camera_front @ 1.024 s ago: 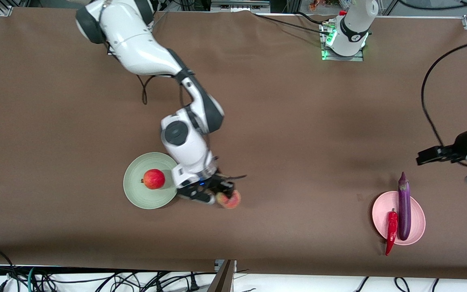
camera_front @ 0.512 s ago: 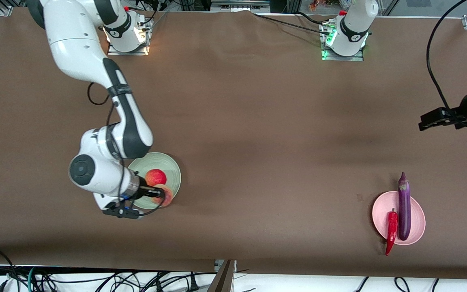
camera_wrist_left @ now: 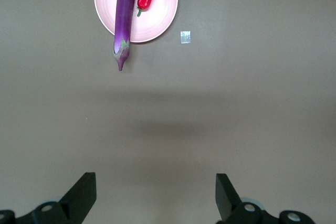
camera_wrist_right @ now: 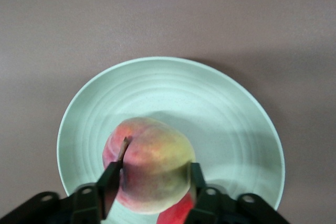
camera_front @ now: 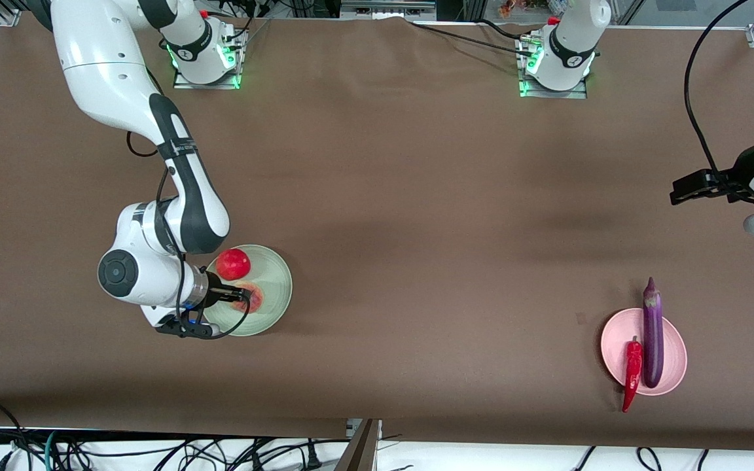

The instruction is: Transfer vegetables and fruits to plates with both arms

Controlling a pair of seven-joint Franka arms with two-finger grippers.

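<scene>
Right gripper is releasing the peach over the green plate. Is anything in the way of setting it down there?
Partly: the apple sits on the green plate, right beside the peach that the right gripper is releasing. The plate's remaining surface looks bare.

The right arm bent down low, its end effector point(camera_front: 241, 299) opening to release the peach point(camera_front: 249, 297) over the green plate point(camera_front: 275, 288). The left arm waited, end effector point(camera_front: 684, 188) spread wide above the table point(camera_front: 416, 196).
</scene>
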